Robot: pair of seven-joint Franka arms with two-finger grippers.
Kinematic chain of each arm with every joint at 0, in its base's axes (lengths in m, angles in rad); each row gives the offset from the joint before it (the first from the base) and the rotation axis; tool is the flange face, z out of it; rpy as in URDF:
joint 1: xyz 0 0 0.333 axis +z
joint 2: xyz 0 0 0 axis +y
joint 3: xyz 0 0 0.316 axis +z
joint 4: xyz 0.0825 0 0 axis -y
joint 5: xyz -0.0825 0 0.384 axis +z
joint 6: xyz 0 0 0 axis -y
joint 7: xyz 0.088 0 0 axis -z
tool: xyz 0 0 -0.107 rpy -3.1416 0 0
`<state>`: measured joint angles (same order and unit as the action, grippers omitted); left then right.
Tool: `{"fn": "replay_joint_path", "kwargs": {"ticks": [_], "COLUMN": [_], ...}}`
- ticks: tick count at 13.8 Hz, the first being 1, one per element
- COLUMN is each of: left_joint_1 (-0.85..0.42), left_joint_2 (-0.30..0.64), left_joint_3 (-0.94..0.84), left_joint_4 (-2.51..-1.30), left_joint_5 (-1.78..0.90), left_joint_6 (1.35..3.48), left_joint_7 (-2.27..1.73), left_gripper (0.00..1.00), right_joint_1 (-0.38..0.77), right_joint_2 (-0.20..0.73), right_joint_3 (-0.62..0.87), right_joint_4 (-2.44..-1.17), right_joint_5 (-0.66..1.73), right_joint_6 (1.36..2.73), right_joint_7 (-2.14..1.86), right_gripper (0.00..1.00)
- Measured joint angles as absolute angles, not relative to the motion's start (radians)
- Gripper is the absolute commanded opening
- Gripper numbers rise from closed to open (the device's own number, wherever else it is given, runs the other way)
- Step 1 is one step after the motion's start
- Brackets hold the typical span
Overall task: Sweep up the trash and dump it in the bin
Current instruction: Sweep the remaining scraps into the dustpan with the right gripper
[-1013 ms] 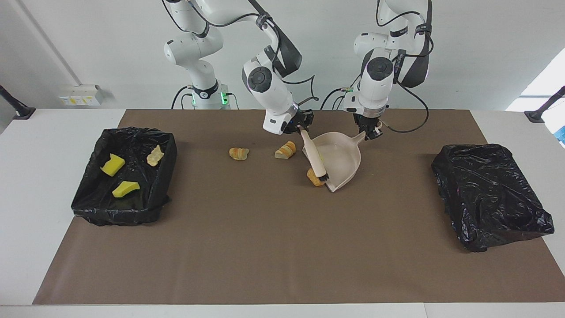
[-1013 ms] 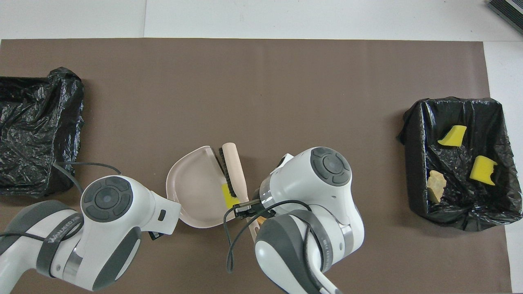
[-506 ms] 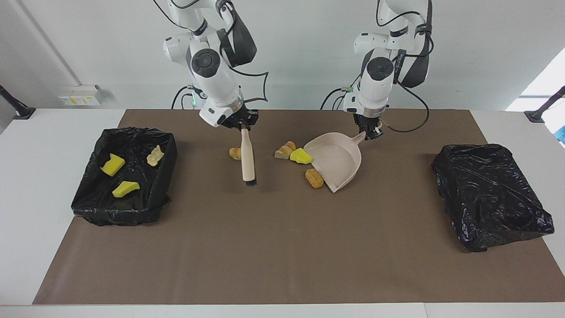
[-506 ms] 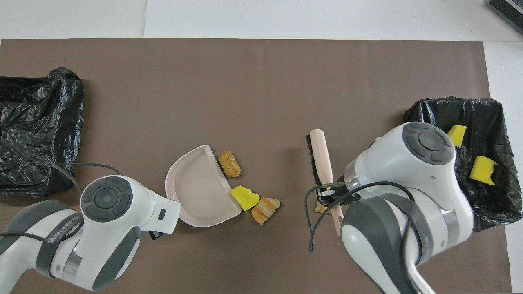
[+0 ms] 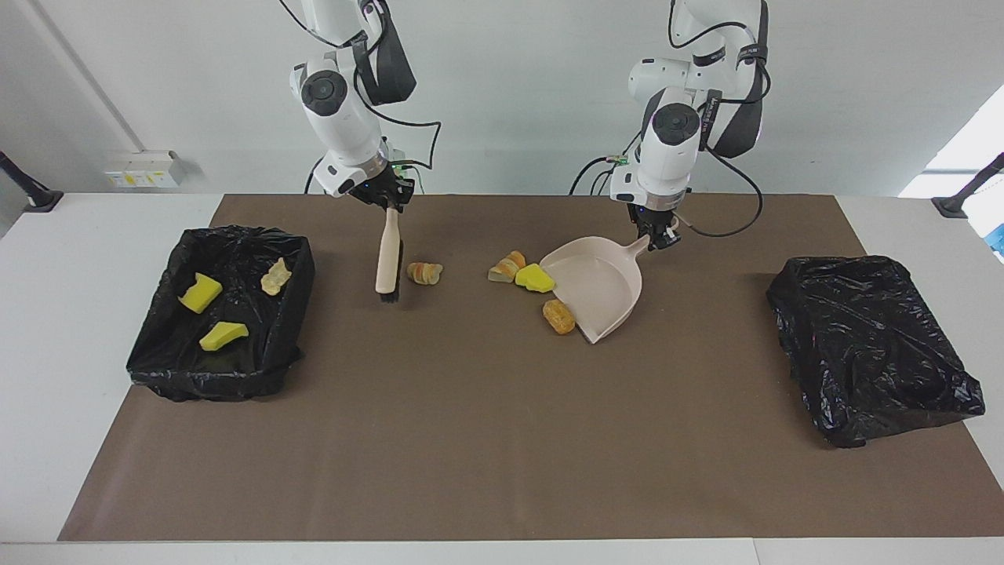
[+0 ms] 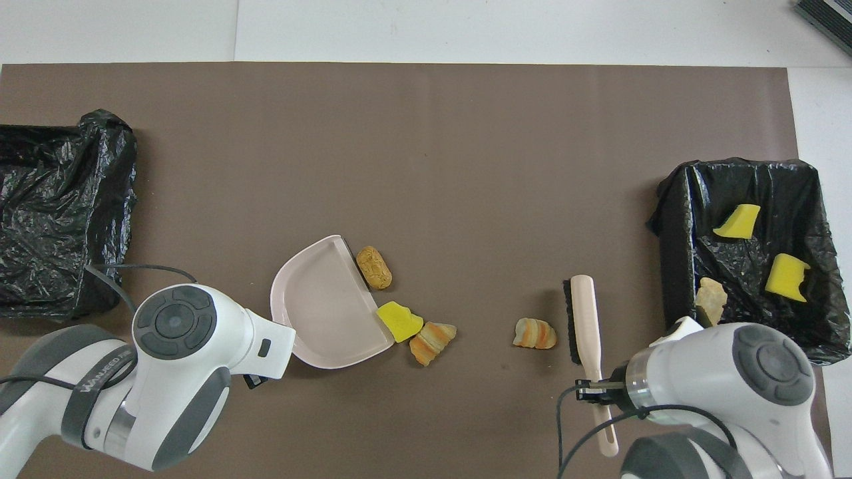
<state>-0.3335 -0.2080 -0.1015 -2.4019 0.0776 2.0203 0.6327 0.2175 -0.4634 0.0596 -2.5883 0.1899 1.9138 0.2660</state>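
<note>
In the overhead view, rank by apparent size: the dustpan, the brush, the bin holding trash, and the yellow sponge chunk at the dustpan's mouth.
1. Bin holding trash
2. Dustpan
3. Brush, longer than the dustpan is wide but far slimmer
4. Yellow sponge chunk

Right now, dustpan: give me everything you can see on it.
The dustpan is pale beige, plastic by its look, a shallow rounded scoop with a short handle. The left hand is shut on that handle, and the pan lies on the brown mat with nothing in it. Its open lip faces the right arm's end of the table. A yellow sponge chunk touches the lip, and a tan pastry piece lies beside it.
</note>
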Motion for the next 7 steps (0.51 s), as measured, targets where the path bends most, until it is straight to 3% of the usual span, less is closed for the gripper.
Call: {"fn": "replay_joint_path", "kwargs": {"ticks": [3,7], "left_joint_1": [-0.333,-0.333], "left_joint_2": [-0.206,-0.206], "left_joint_3": [-0.101,-0.101], "left_joint_4": [-2.402,-2.402], "left_joint_5": [0.078,0.078], "left_joint_6": [2.021,2.022], "left_joint_7": [0.633,0.633], "left_gripper": [0.0,0.0], "right_joint_1": [0.225,0.317], "right_joint_2": [-0.535,-0.511], "right_joint_3": [0.067,0.069], "right_joint_4": [-2.72,-2.752], "right_joint_5": [0.19,0.19], "right_joint_6": [1.99,2.061], "right_joint_7": [0.298,0.466], "right_gripper": [0.0,0.0]}}
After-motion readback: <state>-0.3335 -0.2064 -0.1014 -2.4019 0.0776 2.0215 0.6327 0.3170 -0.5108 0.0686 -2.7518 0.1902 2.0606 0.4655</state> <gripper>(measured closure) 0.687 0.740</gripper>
